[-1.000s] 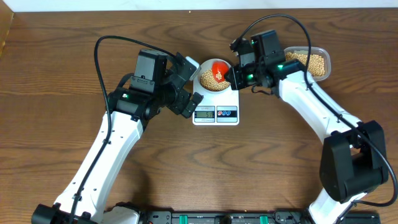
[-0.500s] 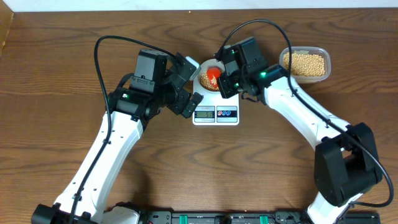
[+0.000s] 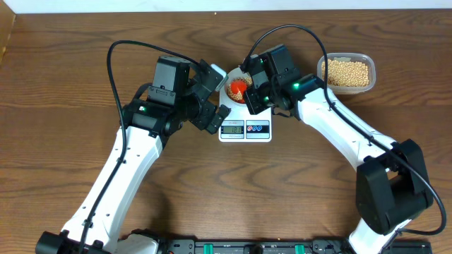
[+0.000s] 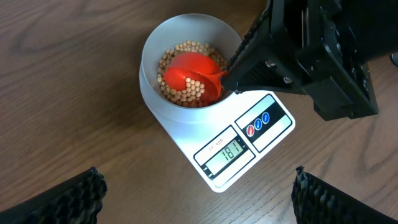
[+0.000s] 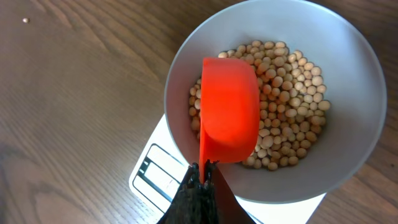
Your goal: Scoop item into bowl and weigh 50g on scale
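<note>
The pale bowl [image 4: 149, 68] stands on the white scale [image 4: 249, 143] and holds a layer of tan beans [image 4: 177, 93]. The scale's display shows digits like 181. My right gripper [image 5: 204, 177] is shut on the handle of an orange-red scoop [image 5: 229, 109]. The scoop's cup is low inside the bowl [image 5: 348, 62], over the beans [image 5: 286, 87]. Overhead, the scoop [image 3: 239, 87] sits in the bowl [image 3: 230, 76], with the scale [image 3: 245, 129] below. My left gripper [image 4: 198, 186] is open and empty, hovering just in front and left of the scale.
A clear plastic tub [image 3: 346, 72] of more beans stands at the back right, beyond the right arm. The left arm's wrist [image 3: 173, 85] is close to the scale's left side. A single stray bean [image 5: 25, 20] lies on the wood.
My right gripper has moved left, away from the tub, carrying the scoop deeper over the bowl's left half. The left arm has not moved.
</note>
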`<state>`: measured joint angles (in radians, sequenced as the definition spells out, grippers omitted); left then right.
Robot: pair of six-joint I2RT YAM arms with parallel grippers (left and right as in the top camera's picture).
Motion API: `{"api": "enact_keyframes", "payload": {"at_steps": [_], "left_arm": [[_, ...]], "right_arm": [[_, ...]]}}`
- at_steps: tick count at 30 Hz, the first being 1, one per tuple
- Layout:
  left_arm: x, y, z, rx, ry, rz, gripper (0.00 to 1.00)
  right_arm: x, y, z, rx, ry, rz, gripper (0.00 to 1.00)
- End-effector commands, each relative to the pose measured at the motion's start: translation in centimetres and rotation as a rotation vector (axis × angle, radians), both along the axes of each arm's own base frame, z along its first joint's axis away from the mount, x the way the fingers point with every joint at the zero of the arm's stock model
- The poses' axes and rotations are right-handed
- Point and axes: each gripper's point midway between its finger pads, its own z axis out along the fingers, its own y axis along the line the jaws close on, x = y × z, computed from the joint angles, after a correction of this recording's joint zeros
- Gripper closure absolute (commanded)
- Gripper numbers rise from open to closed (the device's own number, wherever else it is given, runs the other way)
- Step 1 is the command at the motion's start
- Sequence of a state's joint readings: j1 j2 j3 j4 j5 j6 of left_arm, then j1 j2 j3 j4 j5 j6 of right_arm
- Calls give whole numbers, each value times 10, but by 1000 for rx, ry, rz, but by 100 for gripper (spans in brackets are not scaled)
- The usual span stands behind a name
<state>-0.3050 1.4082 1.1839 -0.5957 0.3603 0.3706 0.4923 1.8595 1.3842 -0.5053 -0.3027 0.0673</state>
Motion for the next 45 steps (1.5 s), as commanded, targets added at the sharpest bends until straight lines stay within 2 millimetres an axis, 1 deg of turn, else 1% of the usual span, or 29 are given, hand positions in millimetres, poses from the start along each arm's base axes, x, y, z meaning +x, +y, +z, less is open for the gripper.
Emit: {"api": "enact_keyframes", "payload": {"at_steps": [1,8,11,16,22,29,41,45], "left_arm": [[1,1,-4,9,8,3,2],[1,1,-4,9,8,3,2],[1,1,-4,9,8,3,2],[1,1,-4,9,8,3,2],[1,1,-4,9,8,3,2],[1,1,-4,9,8,3,2],[1,1,-4,9,8,3,2],[0,1,-4,9,8,3,2]], "right_arm": [[-5,1,-12,29,59,12,99],[-2,-4,-8,85,96,-4,99],[1,-7,-6,112,110,-30,99],[8,-6,5,206,122,-27,99],[14,-9,17,302,145,-31,99],[20,-20,17,307,144,-59,99],[20,-20,17,308,147,-62,99],[19,-16,22,340,158,-55,99]]}}
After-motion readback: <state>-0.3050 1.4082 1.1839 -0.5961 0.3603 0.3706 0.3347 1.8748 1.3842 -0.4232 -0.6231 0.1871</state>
